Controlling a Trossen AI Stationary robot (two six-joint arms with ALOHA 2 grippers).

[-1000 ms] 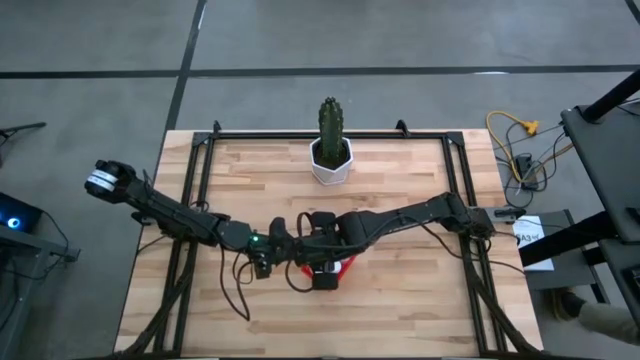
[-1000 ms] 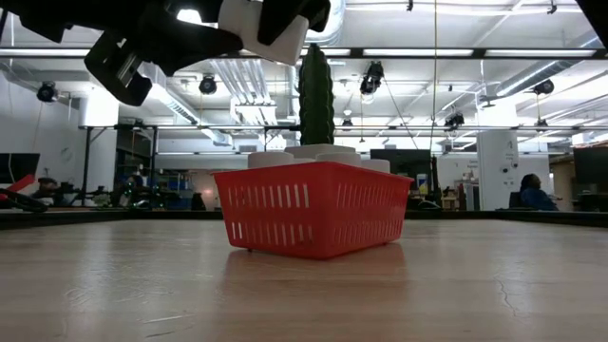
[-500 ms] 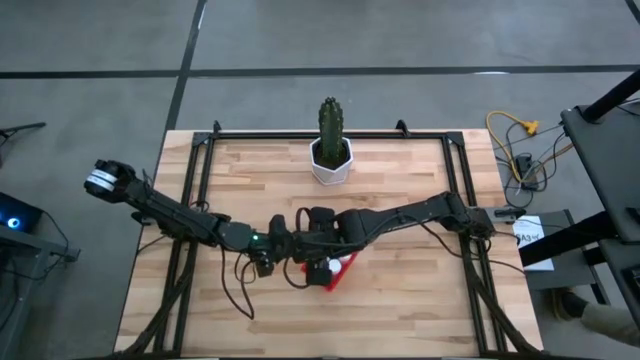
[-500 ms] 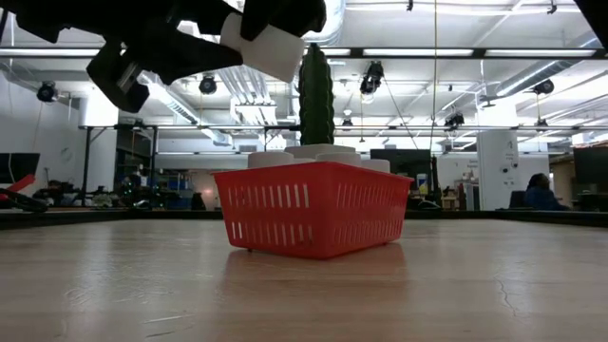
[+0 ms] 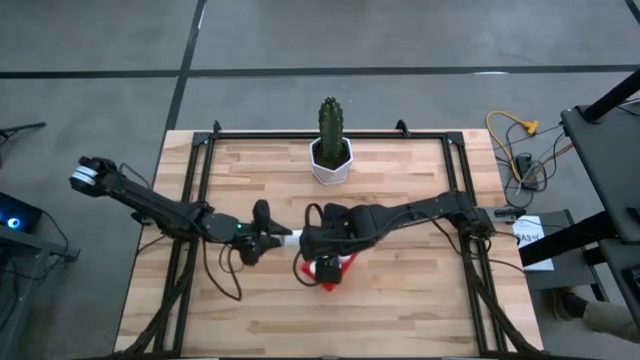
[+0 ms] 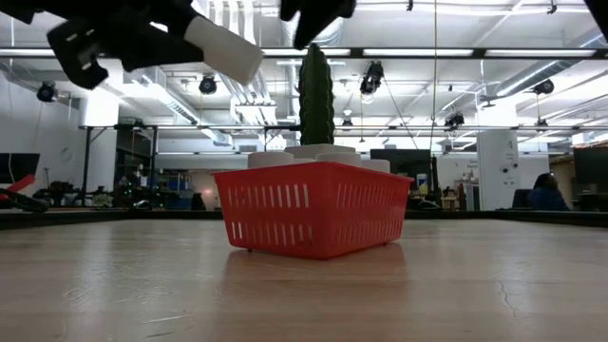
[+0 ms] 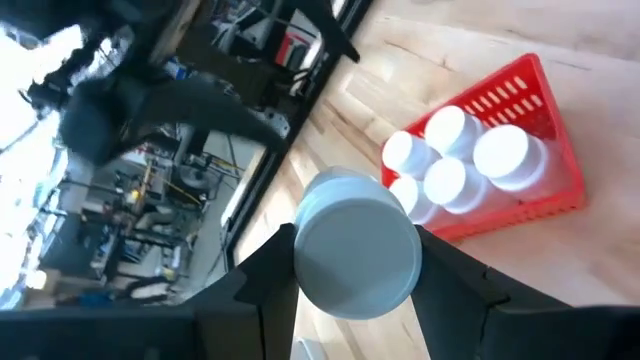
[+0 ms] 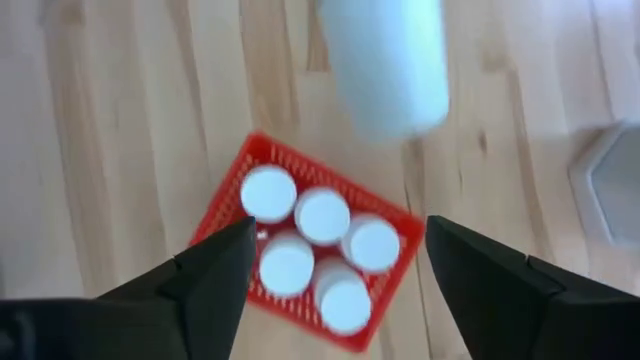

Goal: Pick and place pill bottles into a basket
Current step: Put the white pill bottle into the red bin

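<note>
Left pincer (image 7: 355, 262) clamped on sixth bottle (image 7: 357, 243); right pincer (image 8: 335, 265) spread, empty. Best: carry level over basket (image 7: 548, 165), lower upright into free corner, then release.

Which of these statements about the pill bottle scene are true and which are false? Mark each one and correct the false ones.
1. Five pill bottles stand upright in the red basket. True.
2. The left gripper is shut on a sixth pill bottle in the air. True.
3. The right gripper holds a bottle too. False: its fingers are spread wide with nothing between them.
4. The cactus pot sits inside the basket. False: it stands on the table apart from the basket, toward the far edge.
5. The held bottle is already in the basket. False: in the low view it hangs above the basket and to the side.
</note>
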